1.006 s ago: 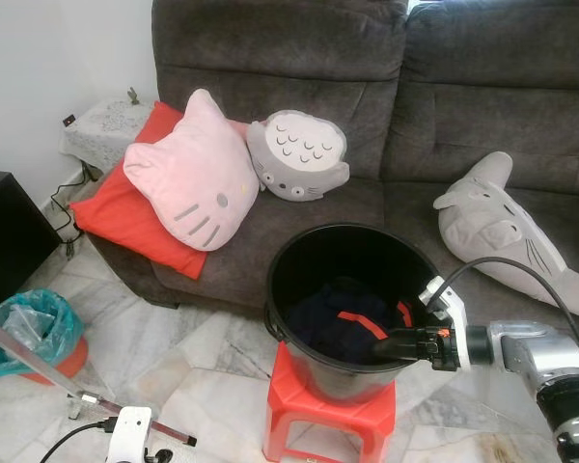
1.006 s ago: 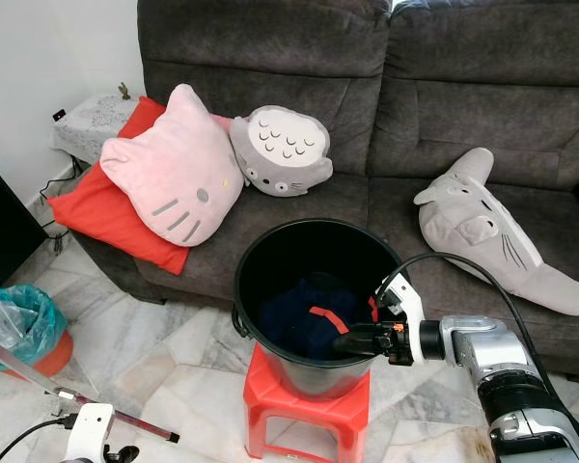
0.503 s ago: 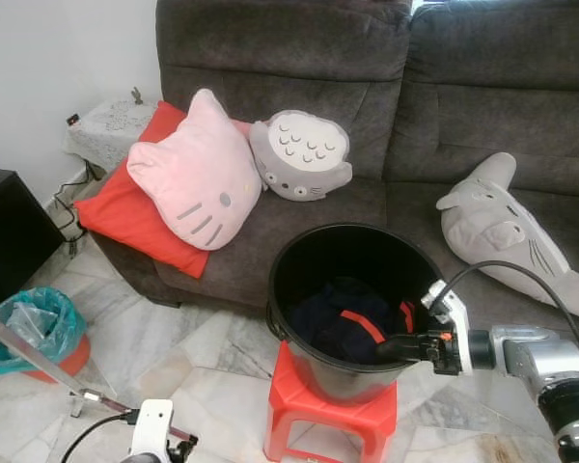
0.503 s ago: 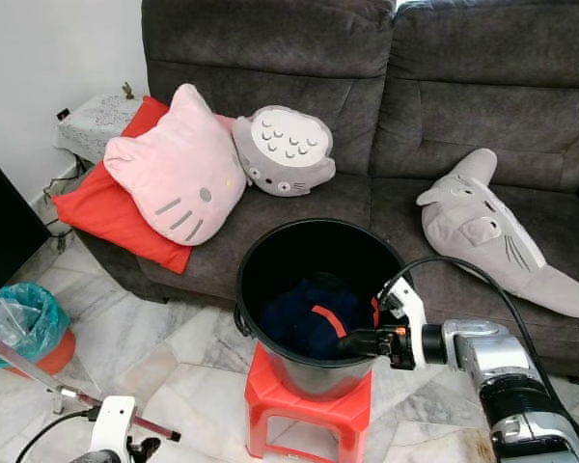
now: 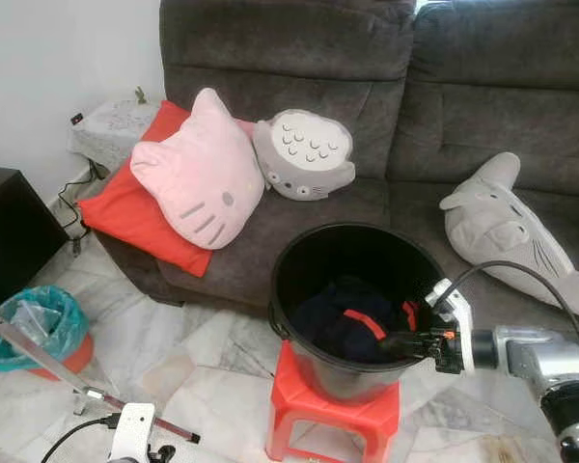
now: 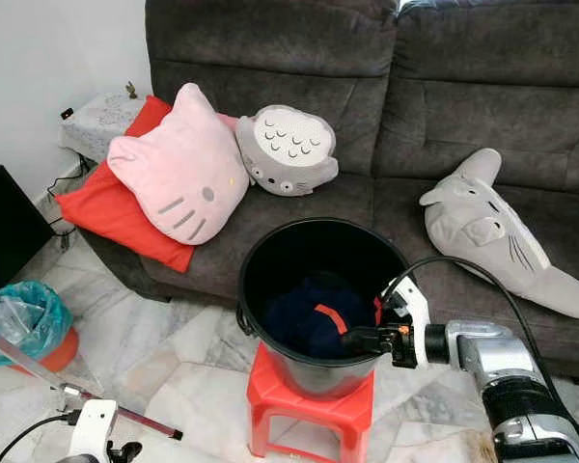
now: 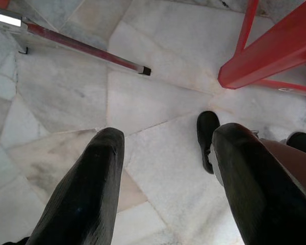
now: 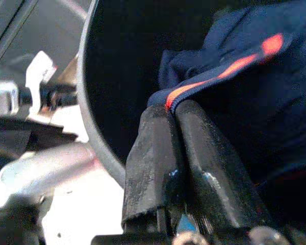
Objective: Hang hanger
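Observation:
A black bucket [image 5: 299, 246] stands on a red plastic stool [image 5: 333, 417] in front of the sofa. Inside it lies a dark blue garment [image 5: 343, 323] with orange stripes. My right gripper [image 5: 391, 344] reaches in over the bucket's near right rim. In the right wrist view its fingers [image 8: 163, 132] are pressed together, with the garment's orange-striped hem [image 8: 209, 76] at their tips. My left gripper [image 7: 166, 138] hangs low over the marble floor, its fingers [image 7: 92, 173] spread apart with nothing between them.
A thin metal rod [image 5: 39, 359] with a red section lies low across the floor at the left, close to my left arm. A teal-lined bin [image 5: 34, 323] and a black cabinet [image 5: 5, 231] stand further left. Plush cushions [image 5: 203, 178] lie on the grey sofa [image 5: 415, 96].
The camera has drifted slightly. My right gripper stays shut at the garment inside the bucket's rim. The left wrist swayed a little to the right and back.

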Available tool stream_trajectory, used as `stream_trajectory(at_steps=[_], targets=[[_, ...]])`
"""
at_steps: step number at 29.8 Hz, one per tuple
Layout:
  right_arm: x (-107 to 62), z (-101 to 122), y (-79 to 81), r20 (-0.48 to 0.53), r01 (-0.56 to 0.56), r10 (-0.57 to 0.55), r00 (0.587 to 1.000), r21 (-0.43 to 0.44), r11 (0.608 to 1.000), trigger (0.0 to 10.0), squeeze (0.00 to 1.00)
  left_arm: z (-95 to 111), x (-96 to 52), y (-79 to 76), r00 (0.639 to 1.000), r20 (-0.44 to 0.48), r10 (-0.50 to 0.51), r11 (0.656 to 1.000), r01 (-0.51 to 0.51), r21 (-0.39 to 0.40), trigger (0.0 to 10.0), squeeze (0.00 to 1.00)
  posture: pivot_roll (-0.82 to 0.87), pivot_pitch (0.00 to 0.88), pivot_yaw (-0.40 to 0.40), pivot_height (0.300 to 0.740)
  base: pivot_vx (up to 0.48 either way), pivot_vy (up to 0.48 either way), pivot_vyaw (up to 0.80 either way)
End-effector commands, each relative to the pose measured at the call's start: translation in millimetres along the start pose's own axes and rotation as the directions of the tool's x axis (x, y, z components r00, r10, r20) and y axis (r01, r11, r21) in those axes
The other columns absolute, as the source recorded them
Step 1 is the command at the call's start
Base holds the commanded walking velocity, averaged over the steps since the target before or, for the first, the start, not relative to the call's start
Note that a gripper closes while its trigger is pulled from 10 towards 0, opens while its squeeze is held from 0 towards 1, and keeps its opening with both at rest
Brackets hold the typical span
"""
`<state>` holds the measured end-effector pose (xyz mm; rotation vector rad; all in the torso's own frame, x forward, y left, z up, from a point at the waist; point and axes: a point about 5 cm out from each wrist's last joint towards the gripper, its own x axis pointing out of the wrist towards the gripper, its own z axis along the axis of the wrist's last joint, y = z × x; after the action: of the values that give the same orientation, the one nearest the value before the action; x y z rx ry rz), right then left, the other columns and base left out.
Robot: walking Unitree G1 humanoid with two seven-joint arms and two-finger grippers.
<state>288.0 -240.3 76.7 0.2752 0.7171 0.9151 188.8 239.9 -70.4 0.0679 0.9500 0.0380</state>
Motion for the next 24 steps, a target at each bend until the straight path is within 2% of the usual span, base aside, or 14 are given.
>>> stream_trajectory(at_steps=[1, 4, 6, 7, 8, 10, 11, 13, 14, 17, 18, 21, 22, 24], targets=[[-4.9, 2.6, -1.1, 0.060, 0.022, -0.021, 0.998, -0.016, 1.000, 0.0, 0.00, -4.3, -0.9, 1.5, 1.000, -0.013, 0.006, 1.000, -0.006, 0.011, 10.0, 0.00, -0.05, 0.010, 0.083, 0.740, 0.000, 0.000, 0.00], [-8.1, 5.4, -3.6, 0.121, 0.068, -0.066, 0.990, -0.007, 0.998, 0.0, 0.00, -2.9, 0.2, -3.1, 1.000, -0.009, 0.003, 1.000, -0.003, 0.015, 10.0, 0.00, -0.05, 0.010, 0.083, 0.740, 0.000, 0.000, 0.00], [-10.8, 12.9, -5.6, 0.198, 0.125, -0.121, 0.973, -0.010, 0.992, 0.0, 0.00, -2.0, 0.9, -6.2, 1.000, -0.006, -0.001, 1.000, 0.001, 0.016, 10.0, 0.00, -0.05, 0.009, 0.081, 0.740, 0.000, 0.000, 0.00], [-12.9, 19.2, -7.6, 0.250, 0.179, -0.170, 0.953, -0.011, 0.984, 1.1, 0.00, -1.5, 1.0, -6.6, 1.000, -0.005, -0.001, 1.000, 0.001, 0.015, 10.0, 0.00, -0.05, 0.010, 0.081, 0.740, 0.000, 0.000, 0.00], [-17.8, 33.9, -9.6, 0.375, 0.257, -0.242, 0.895, 0.010, 0.966, 10.0, 0.00, -0.3, 0.9, -4.5, 1.000, -0.003, 0.003, 1.000, -0.003, 0.013, 10.0, 0.00, -0.05, 0.009, 0.085, 0.740, 0.000, 0.000, 0.00], [-23.2, 47.3, -9.4, 0.488, 0.303, -0.284, 0.825, 0.042, 0.952, 10.0, 0.00, 1.1, 0.5, -0.6, 1.000, -0.002, 0.008, 1.000, -0.008, 0.014, 10.0, 0.00, -0.05, 0.008, 0.086, 0.740, 0.000, 0.000, 0.00], [-28.2, 59.4, -7.8, 0.580, 0.347, -0.321, 0.749, 0.070, 0.935, 10.0, 0.00, 2.3, 0.1, 2.1, 1.000, -0.001, 0.011, 1.000, -0.011, 0.018, 10.0, 0.00, -0.06, 0.007, 0.089, 0.740, 0.000, 0.000, 0.00], [-32.3, 72.8, -1.8, 0.666, 0.381, -0.334, 0.667, 0.080, 0.921, 10.0, 0.00, 3.3, 0.0, 3.6, 1.000, 0.000, 0.012, 1.000, -0.012, 0.022, 10.0, 0.00, -0.06, 0.007, 0.090, 0.740, 0.000, 0.000, 0.00], [-33.8, 83.2, 4.7, 0.718, 0.403, -0.336, 0.609, 0.084, 0.911, 10.0, 0.00, 4.6, -0.1, 5.0, 1.000, 0.001, 0.014, 1.000, -0.014, 0.027, 10.0, 0.00, -0.06, 0.007, 0.093, 0.740, 0.000, 0.000, 0.00], [-29.7, 99.9, 19.0, 0.777, 0.408, -0.295, 0.556, 0.053, 0.911, 10.0, 0.00, 5.8, -0.3, 6.9, 1.000, 0.005, 0.021, 0.999, -0.021, 0.026, 10.0, 0.00, -0.07, 0.008, 0.097, 0.740, 0.000, 0.000, 0.00], [-26.8, 116.6, 32.0, 0.824, 0.424, -0.265, 0.501, 0.033, 0.905, 10.0, 0.00, 6.7, 0.1, 6.1, 1.000, 0.007, 0.022, 0.999, -0.022, 0.027, 10.0, 0.00, -0.07, 0.007, 0.101, 0.740, 0.000, 0.000, 0.00], [-25.9, 139.3, 45.2, 0.879, 0.431, -0.256, 0.403, 0.064, 0.900, 10.0, 0.00, 7.6, 0.9, 3.0, 1.000, 0.008, 0.020, 0.999, -0.021, 0.029, 10.0, 0.00, -0.07, 0.006, 0.102, 0.740, 0.000, 0.000, 0.00], [-25.9, 139.3, 45.2, 0.879, 0.431, -0.256, 0.403, 0.064, 0.900, 10.0, 0.00, 7.6, 0.9, 3.0, 1.000, 0.008, 0.020, 0.999, -0.021, 0.029, 10.0, 0.00, -0.07, 0.006, 0.102, 0.740, 0.000, 0.000, 0.00], [-13.3, 170.1, 66.5, 0.898, 0.496, -0.235, 0.371, 0.022, 0.868, 10.0, 0.00, 17.6, 3.3, -1.6, 1.000, 0.018, 0.019, 0.999, -0.020, 0.035, 10.0, 0.00, -0.07, 0.000, 0.103, 0.740, 0.000, 0.000, 0.00]])
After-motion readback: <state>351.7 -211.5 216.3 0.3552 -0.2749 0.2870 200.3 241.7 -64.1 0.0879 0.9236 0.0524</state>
